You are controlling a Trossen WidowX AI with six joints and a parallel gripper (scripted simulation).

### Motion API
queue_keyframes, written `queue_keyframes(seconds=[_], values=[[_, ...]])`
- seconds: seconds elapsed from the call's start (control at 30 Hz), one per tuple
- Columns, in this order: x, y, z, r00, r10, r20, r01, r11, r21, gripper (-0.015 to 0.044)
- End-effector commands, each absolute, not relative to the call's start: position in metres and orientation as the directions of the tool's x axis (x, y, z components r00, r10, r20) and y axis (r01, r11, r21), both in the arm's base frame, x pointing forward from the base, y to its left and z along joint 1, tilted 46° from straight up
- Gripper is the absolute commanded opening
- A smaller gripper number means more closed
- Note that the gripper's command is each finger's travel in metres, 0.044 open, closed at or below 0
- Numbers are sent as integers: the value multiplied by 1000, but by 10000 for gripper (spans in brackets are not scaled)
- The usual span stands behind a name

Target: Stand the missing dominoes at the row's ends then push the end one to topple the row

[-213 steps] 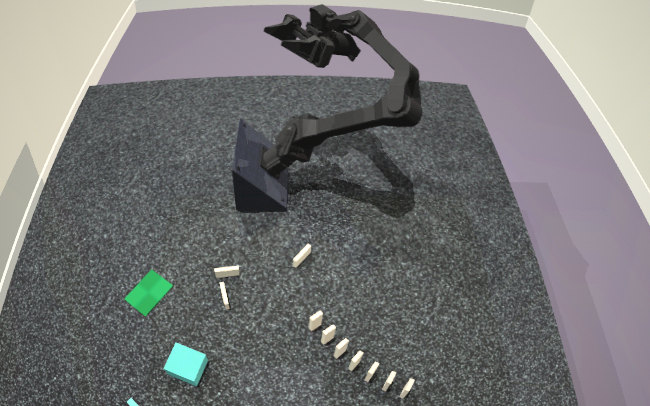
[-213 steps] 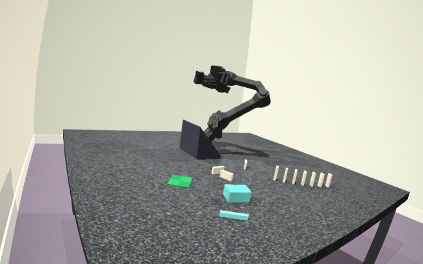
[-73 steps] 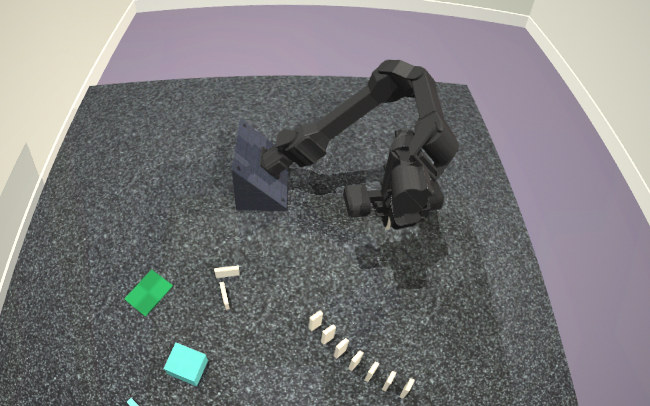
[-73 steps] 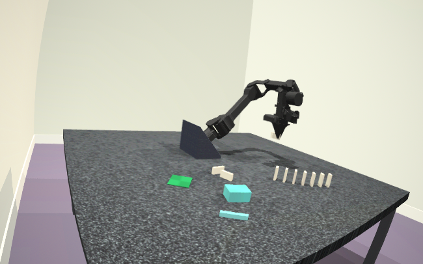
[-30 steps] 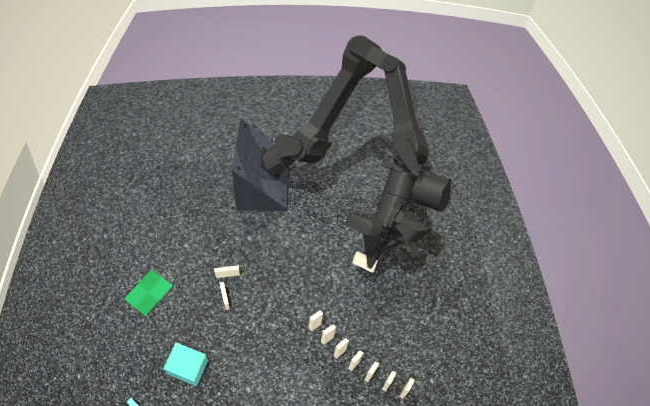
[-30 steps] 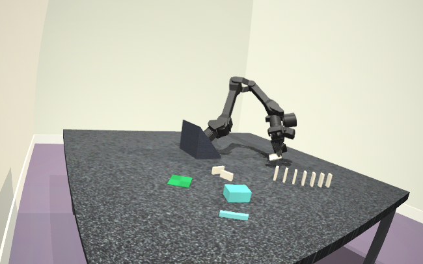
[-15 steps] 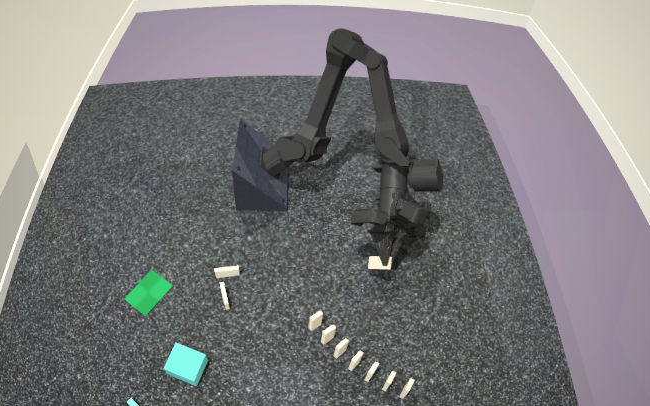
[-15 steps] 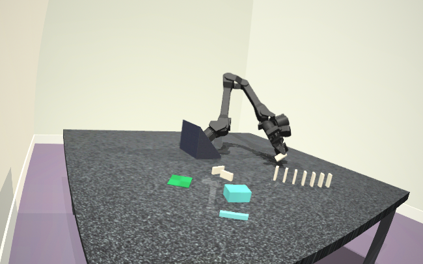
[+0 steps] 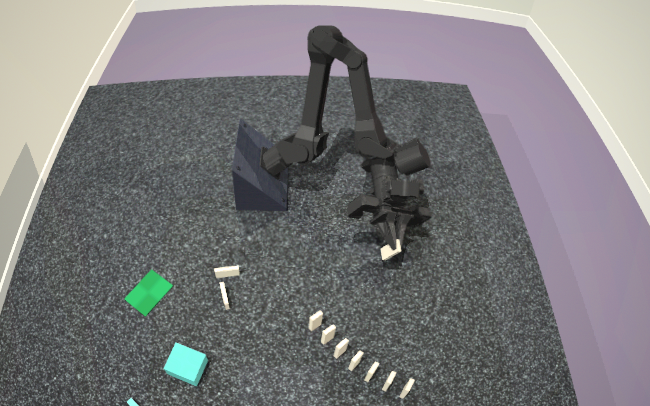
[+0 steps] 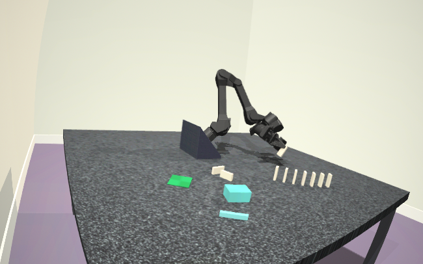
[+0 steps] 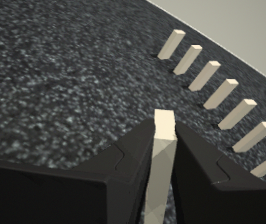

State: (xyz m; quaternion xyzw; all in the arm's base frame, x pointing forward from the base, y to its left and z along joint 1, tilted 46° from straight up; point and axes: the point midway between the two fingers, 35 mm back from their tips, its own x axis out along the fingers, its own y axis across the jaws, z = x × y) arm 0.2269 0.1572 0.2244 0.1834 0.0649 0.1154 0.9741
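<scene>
My gripper [image 9: 396, 243] [image 10: 282, 146] [image 11: 162, 129] is shut on a cream domino [image 9: 389, 251] [image 10: 281, 151] [image 11: 160, 175]. It holds the domino tilted and raised above the table, behind the row in the top view. Several cream dominoes stand upright in a slightly curved row; one end domino [image 9: 315, 320] [image 10: 275, 173] is at the upper left in the top view, and the other end domino [image 9: 407, 387] is at the lower right. Two loose cream dominoes, one [image 9: 227, 272] [image 10: 218, 170] and another [image 9: 224, 295] [image 10: 226, 175], lie on their long edges left of the row.
A green flat patch [image 9: 148, 292] [image 10: 179, 181] lies left of the loose dominoes. A turquoise block [image 9: 185, 363] [image 10: 237, 193] stands in front of them, with a thin turquoise bar [image 10: 233, 214] beyond it. The dark wedge base [image 9: 259, 186] [image 10: 196, 140] carries the arm.
</scene>
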Motion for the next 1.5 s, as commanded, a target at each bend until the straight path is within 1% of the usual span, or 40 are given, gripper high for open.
queue_keyframes(seconds=[0.0,0.23,0.43,1.13,1.47], values=[[218,151,227,975,222,-21,-188,869,457,22],[202,137,227,984,165,67,-171,774,610,22],[190,124,223,988,115,107,-157,673,723,22],[190,123,223,988,113,108,-156,670,726,22],[192,135,217,988,114,107,-156,664,731,22]])
